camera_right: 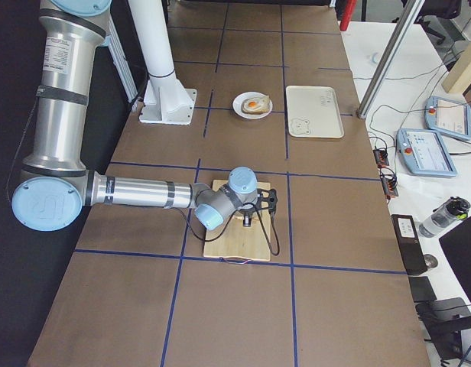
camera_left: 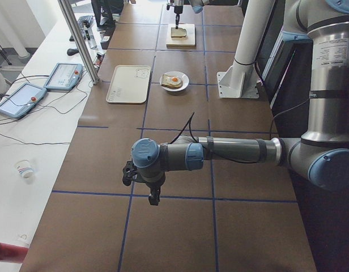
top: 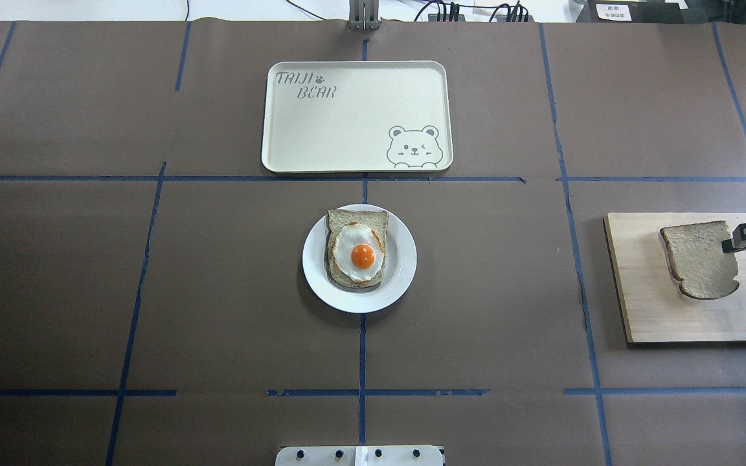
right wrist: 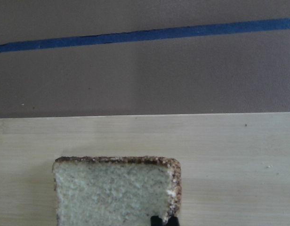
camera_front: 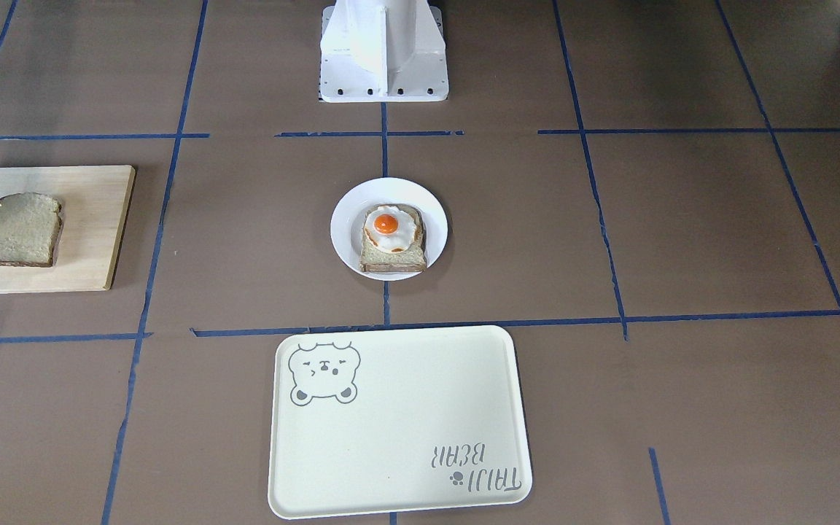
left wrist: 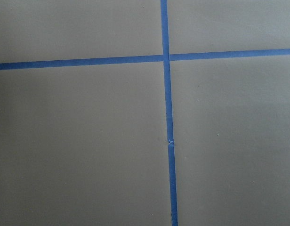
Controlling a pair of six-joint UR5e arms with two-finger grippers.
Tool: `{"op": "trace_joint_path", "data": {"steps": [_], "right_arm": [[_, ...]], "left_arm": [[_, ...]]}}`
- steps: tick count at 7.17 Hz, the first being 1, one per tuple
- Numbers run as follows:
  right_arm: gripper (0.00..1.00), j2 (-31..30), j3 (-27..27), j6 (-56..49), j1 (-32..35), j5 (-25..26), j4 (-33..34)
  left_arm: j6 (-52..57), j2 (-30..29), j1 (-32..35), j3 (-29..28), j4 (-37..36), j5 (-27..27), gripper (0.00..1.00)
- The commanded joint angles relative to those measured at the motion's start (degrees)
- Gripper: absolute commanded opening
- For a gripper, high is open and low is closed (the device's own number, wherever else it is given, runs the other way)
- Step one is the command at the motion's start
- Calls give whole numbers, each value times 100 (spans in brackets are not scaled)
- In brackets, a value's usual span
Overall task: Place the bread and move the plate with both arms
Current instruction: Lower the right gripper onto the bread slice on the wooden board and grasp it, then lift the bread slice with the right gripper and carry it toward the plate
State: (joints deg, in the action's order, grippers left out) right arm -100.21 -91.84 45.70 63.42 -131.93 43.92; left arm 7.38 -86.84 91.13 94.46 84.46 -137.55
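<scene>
We log the bread (top: 698, 259) lying on the wooden board (top: 645, 310) at the desk's (top: 509, 291) right end, right end effector (top: 729, 246) at its crust, left end effector (camera_left: 154, 198) above the desk; the right one is closed on the crust, but we cannot tell the left one's opening.

Right arm (camera_right: 136, 193): the near arm, stretched low across the table, wrist bent downward.
Right gripper (camera_right: 251, 218): poised over the wooden board (camera_right: 235, 246); the fingertips are closed on the bread's crust.
Plate (camera_right: 238, 107): well beyond the fingers, carrying an egg-topped slice (camera_right: 255, 103).
Tray (camera_right: 314, 115): beyond the fingers, near the plate.
Pedestal (camera_right: 163, 92): beyond the fingers, on the plate's other side.
</scene>
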Motion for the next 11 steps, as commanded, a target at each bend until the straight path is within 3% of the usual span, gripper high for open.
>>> {"op": "trace_joint_path", "data": {"steps": [1,4,6,7,8,9,11], "right_arm": [[0,-16,-211,0,501,-628,-85],[0,412,-405,288,1119,-1448,-208],[0,1612,-397,1994,1033,-1503,-208],[0,2184,-405,2726,632,-1459,-208],[0,2747,-353,3342,79,-1198,-208],[0,3066,-414,3888,-527,-516,-217],[0,3481,-589,4707,-2229,1500,-226]], "left_arm": [[0,0,-7,2,0,0,100],[0,0,1,3,0,0,100],[0,0,-7,3,0,0,100],[0,0,-7,3,0,0,100],[0,0,-7,3,0,-9,100],[0,-9,-7,11,0,-9,100],[0,-9,-7,3,0,-9,100]]}}
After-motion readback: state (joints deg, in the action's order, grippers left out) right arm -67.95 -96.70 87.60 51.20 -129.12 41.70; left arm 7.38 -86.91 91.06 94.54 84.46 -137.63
